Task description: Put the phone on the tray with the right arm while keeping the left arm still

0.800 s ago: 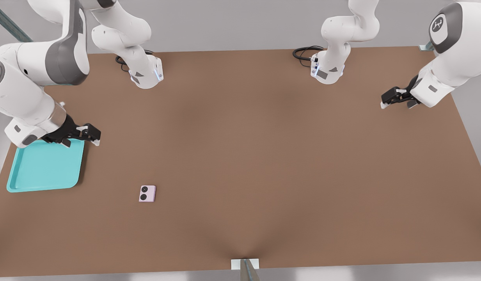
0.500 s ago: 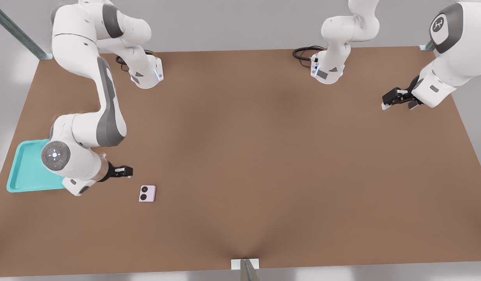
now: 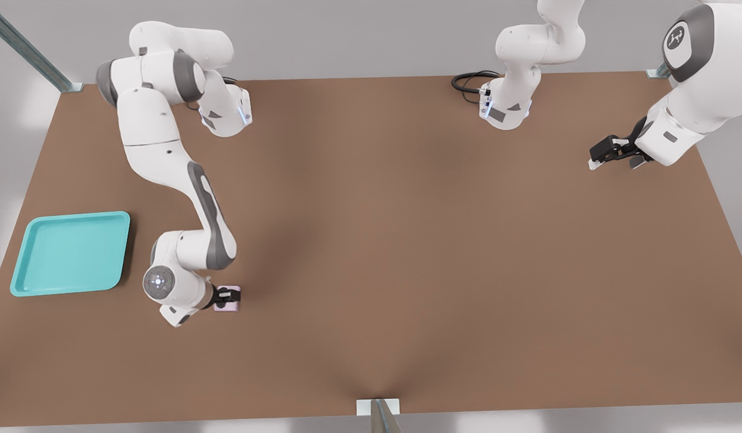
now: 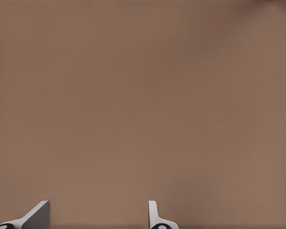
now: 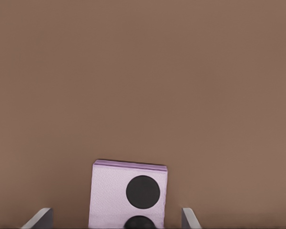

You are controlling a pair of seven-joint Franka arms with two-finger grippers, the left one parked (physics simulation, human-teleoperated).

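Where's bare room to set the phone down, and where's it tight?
The tray is bare inside its rim and holds nothing. Open table runs between the tray and the phone. It is crowded only at the phone, where the gripper hangs open, fingertips straddling it.

A broad, matte brown rectangular surface fills nearly all I see — flat, with soft darker shading through its middle. Behind its far edge stands a plain pale grey wall. A grey metal strut slants down at the front view's left corner — another strut stands at the near edge.
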